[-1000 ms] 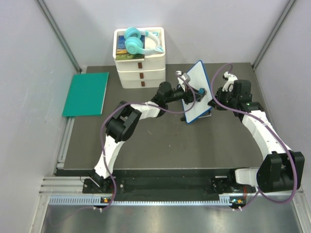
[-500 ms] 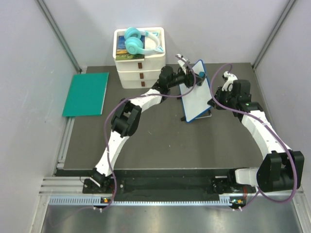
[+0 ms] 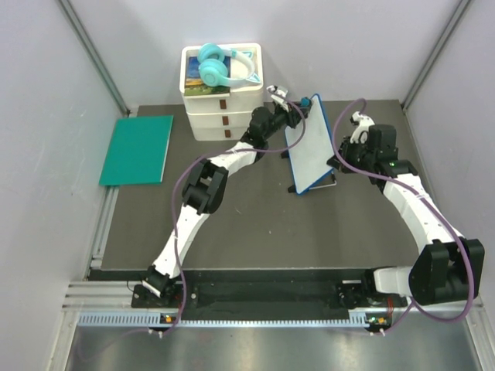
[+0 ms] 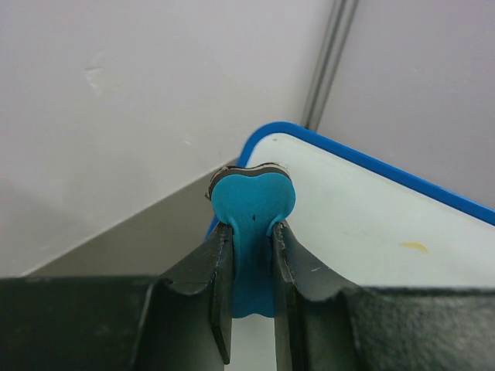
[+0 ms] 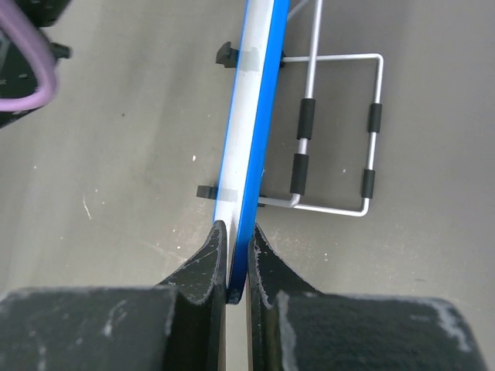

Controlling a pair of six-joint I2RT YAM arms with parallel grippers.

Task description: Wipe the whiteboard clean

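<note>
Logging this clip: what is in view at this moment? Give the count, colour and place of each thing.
Small white board with thin blue frame: one, white and blue, propped tilted right of the table's centre, with a faint yellow mark on it.
Metal wire stand with black sleeves: one, silver and black, behind the board.
Flat blue eraser: one, blue, at the board's top corner.
White plastic drawer units: three, white, stacked at the back of the table.
Teal headphones: one pair, on top of the stack.
Colourful flat card: one, beside the headphones.
Green flat mat: one, at the table's left edge.
Dark grey table: one.
Left gripper: closed on the eraser.
Right gripper: clamped on the board's edge.
</note>
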